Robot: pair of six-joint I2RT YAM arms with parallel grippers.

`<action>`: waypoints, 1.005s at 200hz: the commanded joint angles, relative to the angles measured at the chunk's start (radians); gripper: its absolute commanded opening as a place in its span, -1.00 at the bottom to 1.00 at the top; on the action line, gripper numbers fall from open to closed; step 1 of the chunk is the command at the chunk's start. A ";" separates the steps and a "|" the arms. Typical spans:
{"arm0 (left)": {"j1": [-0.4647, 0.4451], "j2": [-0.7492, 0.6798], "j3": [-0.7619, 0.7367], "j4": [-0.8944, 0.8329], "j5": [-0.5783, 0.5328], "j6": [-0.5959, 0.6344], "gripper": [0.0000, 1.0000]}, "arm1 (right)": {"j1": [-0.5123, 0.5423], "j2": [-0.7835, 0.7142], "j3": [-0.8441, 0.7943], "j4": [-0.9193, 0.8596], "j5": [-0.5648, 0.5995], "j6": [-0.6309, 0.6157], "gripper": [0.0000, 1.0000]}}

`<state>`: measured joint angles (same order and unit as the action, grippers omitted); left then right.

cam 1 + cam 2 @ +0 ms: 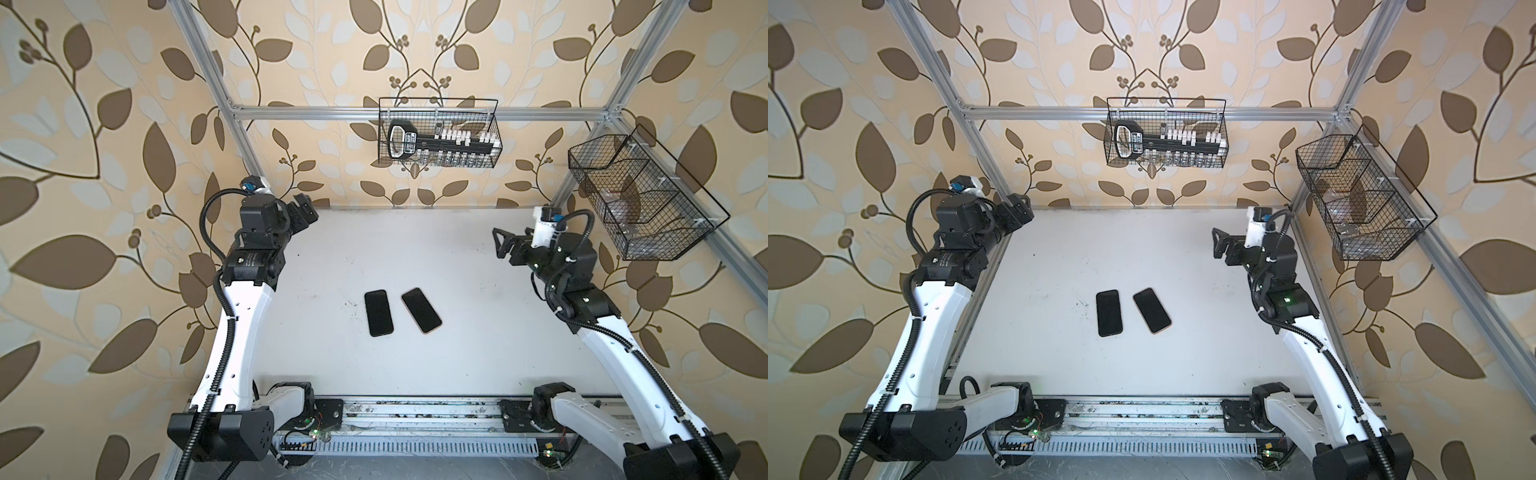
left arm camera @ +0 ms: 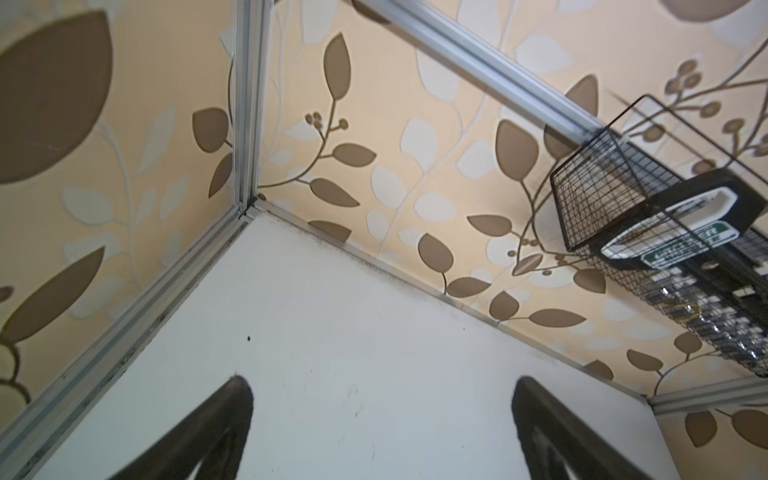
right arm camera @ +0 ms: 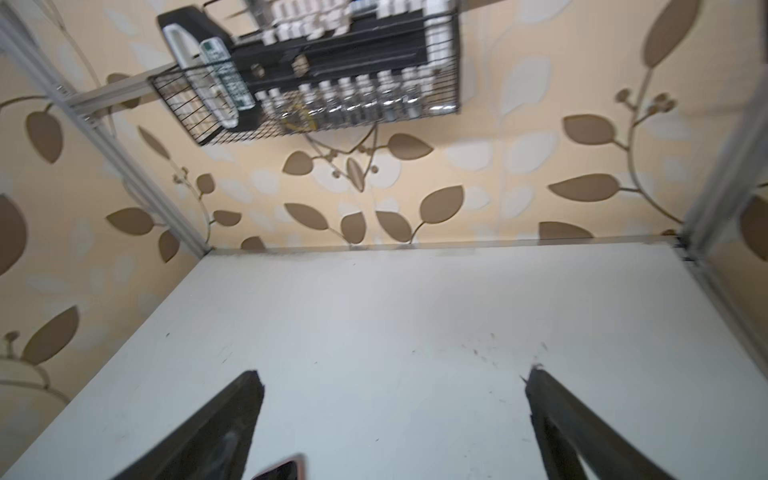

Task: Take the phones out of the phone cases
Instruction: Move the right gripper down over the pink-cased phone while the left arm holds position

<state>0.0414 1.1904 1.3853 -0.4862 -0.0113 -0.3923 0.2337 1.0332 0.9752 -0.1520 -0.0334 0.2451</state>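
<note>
1. Right wrist view: right gripper (image 3: 395, 374) wide, empty; the pink-edged phone (image 3: 282, 469) corner shows between its fingers.
2. Left wrist view: left gripper (image 2: 382, 380) wide, empty, facing the tabletop's (image 2: 332, 332) far-left corner.
3. Both top views: phone (image 1: 421, 310) mid-tabletop, just beside what looks like the black case (image 1: 378, 313); long axes run near-to-far; right arm nearer.

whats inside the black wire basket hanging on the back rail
In the black wire basket: a long black rack with a white-framed handle, white blocks on it and clear small bottles below. The rack covers whatever lies behind it.
</note>
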 commanded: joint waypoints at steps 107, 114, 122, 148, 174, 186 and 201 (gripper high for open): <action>0.033 0.222 -0.014 -0.317 0.241 -0.003 0.98 | 0.589 0.485 0.064 -0.360 0.260 0.089 1.00; 0.034 0.217 -0.020 -0.309 0.244 -0.003 0.98 | 0.596 0.505 0.067 -0.353 0.261 0.097 1.00; 0.036 0.212 -0.019 -0.308 0.243 -0.001 0.98 | 0.601 0.528 0.072 -0.347 0.263 0.106 1.00; 0.040 0.204 -0.025 -0.307 0.239 -0.003 0.97 | 0.607 0.607 0.103 -0.346 0.237 0.113 0.96; 0.043 0.209 -0.026 -0.305 0.250 -0.004 0.98 | 0.625 0.658 0.129 -0.350 0.264 0.118 0.96; 0.046 0.212 -0.025 -0.305 0.256 -0.007 0.98 | 0.630 0.671 0.134 -0.344 0.266 0.128 0.96; 0.049 0.213 -0.026 -0.304 0.265 -0.009 0.98 | 0.632 0.686 0.143 -0.343 0.270 0.138 0.96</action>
<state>0.0742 1.4281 1.3670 -0.7895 0.2180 -0.3939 0.8543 1.6974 1.0733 -0.4908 0.2100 0.3531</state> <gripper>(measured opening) 0.988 0.980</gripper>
